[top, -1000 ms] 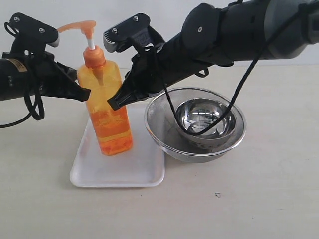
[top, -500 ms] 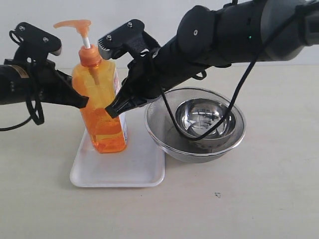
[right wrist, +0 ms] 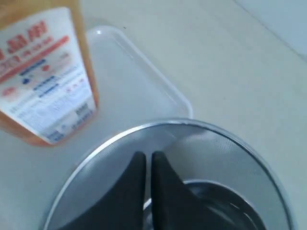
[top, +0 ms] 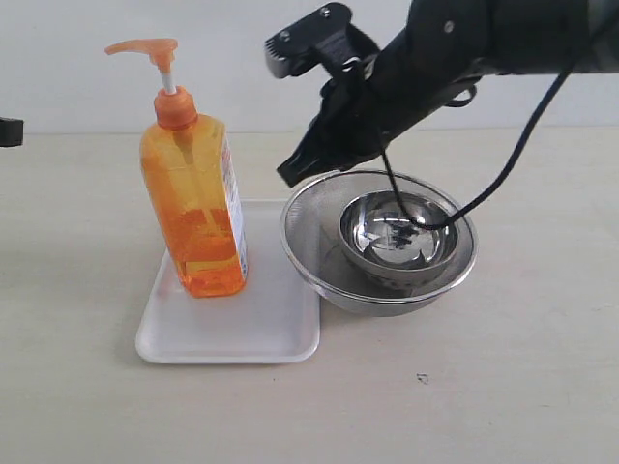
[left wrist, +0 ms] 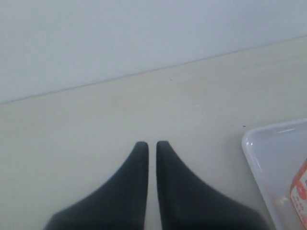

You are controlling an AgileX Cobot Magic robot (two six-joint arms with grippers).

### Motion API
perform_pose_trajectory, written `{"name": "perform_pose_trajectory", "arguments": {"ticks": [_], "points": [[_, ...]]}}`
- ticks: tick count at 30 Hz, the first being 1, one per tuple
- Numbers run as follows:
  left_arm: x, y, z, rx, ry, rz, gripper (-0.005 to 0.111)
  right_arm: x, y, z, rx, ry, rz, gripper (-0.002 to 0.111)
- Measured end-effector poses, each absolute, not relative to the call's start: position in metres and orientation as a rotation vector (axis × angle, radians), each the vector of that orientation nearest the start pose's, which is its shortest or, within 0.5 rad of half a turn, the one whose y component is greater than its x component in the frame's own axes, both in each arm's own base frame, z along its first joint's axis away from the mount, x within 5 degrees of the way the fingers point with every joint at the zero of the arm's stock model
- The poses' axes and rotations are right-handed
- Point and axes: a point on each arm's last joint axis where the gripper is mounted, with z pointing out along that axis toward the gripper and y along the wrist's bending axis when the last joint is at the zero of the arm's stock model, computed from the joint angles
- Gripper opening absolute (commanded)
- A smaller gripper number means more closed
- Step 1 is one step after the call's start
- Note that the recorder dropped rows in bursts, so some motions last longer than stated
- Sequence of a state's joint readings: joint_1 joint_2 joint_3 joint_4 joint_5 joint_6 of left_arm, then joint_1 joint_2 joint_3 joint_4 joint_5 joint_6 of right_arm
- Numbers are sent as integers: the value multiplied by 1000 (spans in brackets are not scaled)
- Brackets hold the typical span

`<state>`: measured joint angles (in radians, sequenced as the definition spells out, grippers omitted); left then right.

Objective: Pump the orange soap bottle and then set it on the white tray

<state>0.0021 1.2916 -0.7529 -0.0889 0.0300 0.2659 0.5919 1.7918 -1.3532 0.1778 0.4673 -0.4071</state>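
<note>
Two black pincers are now clear of the tall clear plastic bottle of orange soap [top: 193, 208]. A second ago both pressed against its sides while it was upright over the tray. Half a second ago it was still upright with the tips at its flanks. Now nothing touches it. It stands upright by itself on the flat white rectangular tray [top: 256, 329], toward the tray's far left part in the exterior view, with its orange pump head [top: 155, 48] raised.

The left pincer [left wrist: 148, 143] has drawn back almost out of the exterior view. Its wrist camera shows the fingers together, only a thin slit between them and nothing held, over the pale tabletop [top: 484, 387], with a corner of the tray at the picture's edge. The right pincer [right wrist: 145, 155] has lifted up and away. It hangs above the nested round steel bowls [top: 308, 253], near the rim that faces the tray, its fingers likewise together and empty.

We judge the placing done, since the bottle's base sits wholly inside the tray and it holds steady without support. Whether the pump was pressed we cannot tell from these pictures. What is left appears to be only the arms' retreat, and the right one should keep its cable clear of the bowls.
</note>
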Motion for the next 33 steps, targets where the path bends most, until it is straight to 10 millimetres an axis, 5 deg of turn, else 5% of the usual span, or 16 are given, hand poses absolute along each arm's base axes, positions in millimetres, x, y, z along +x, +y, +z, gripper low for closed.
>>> {"name": "perform_pose_trajectory", "arguments": {"ticks": [10,33], "points": [[227,4,278,142,2035,106,5,331,177,308,-875,2174,208,1],[214,4,288,143,2021,101,5,326,173,322,-837,2150,237,1]]}}
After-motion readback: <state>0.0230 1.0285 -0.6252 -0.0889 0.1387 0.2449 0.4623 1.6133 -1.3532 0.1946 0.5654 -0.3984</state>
